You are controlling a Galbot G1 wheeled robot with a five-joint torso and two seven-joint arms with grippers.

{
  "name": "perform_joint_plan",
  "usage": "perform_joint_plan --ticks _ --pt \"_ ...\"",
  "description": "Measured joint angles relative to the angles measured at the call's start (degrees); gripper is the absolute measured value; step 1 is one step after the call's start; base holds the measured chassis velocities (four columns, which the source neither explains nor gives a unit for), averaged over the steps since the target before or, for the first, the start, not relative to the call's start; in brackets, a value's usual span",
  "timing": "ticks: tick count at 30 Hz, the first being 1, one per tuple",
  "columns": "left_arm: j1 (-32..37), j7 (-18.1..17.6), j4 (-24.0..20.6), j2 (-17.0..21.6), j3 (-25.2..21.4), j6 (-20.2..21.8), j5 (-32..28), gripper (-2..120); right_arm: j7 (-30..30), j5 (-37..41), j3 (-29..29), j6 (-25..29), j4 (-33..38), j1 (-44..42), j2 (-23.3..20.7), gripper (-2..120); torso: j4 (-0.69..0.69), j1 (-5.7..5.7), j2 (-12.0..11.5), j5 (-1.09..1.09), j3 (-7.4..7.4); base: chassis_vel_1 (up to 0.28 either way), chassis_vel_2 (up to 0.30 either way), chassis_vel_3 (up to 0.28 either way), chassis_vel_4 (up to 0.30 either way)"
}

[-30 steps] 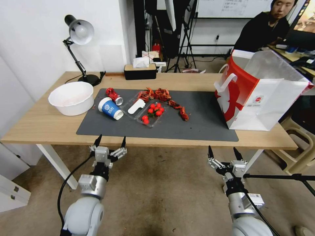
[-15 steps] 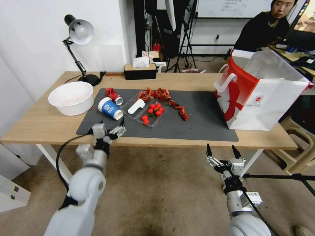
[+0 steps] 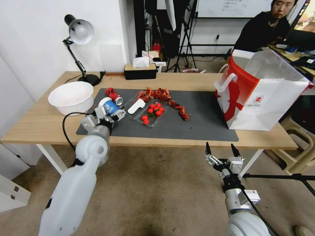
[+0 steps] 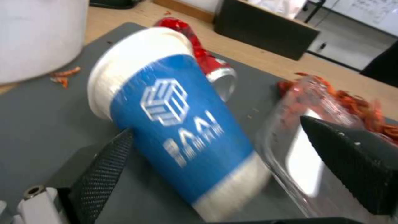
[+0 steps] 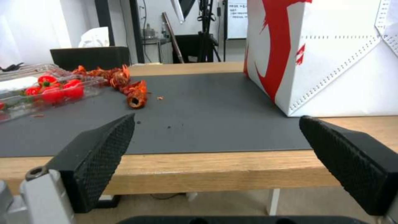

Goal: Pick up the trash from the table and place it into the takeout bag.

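One long wooden table [image 3: 197,82] carries everything, with a dark mat [image 3: 197,124] across its middle. At its right end stands the takeout bag [image 3: 262,105], white and red, its mouth open upward. A white bowl [image 3: 70,96] sits off the mat's left edge. On the mat's left part lies the blue cup [image 3: 110,106] on its side, touching a crushed red can [image 3: 113,95] behind it, with a clear plastic tray [image 3: 149,113] of small tomatoes and scattered red shells just beside.

The step in hand looks like the first pick: the left gripper [image 3: 110,115] is at the cup, its two fingers spread wide with the cup body between them, one pad [image 4: 105,165] near the cup's wall, nothing clamped yet. The right gripper [image 3: 220,154] waits below the table's front edge, fingers apart and empty.

The next move calls for closing gently on the cup's middle, since paper walls likely buckle, and keeping the far finger [image 4: 352,161] clear of the tray, then a lift and a carry well across to the bag.
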Motion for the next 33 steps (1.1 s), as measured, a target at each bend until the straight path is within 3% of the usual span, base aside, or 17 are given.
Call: perform_joint_plan --ticks 9,13,26,30,32,33 --pt "-2.9 -2.1 3.2 0.5 1.2 1.5 -1.5 98 0.1 -0.1 0.1 0.0 0.1 0.0 0.5 98 0.0 0.0 0.0 0.0 0.0 0.0 0.0 0.0 0.0" --pt "-3.6 -2.6 4.4 0.9 1.5 1.9 -1.4 89 0.1 -0.2 0.0 0.0 0.1 0.0 0.6 98 0.0 0.0 0.0 0.0 -0.01 0.0 0.0 0.0 0.0" --pt "-4.0 -2.7 6.0 2.7 1.7 2.3 -0.5 45 0.2 -0.6 -0.4 0.0 0.1 -0.1 0.9 96 0.0 -0.01 0.0 0.0 -0.01 0.0 0.0 0.0 0.0" --pt "-2.9 -1.4 5.3 3.4 1.5 2.0 1.2 25 0.2 -0.7 -0.6 0.0 0.1 -0.1 1.1 96 0.0 -0.02 0.0 0.0 -0.01 0.0 0.0 0.0 0.0" --pt "-2.7 -1.2 5.2 3.5 1.5 1.9 1.4 23 0.2 -0.8 -0.7 0.0 0.1 0.0 1.1 96 0.01 -0.01 0.0 0.0 -0.01 0.0 0.0 0.0 0.0" --pt "-2.3 -0.6 4.8 3.7 1.4 1.6 1.6 17 0.2 -0.8 -0.7 0.0 0.1 0.0 1.1 95 0.01 -0.01 0.0 0.0 -0.01 0.0 0.0 0.0 0.0"
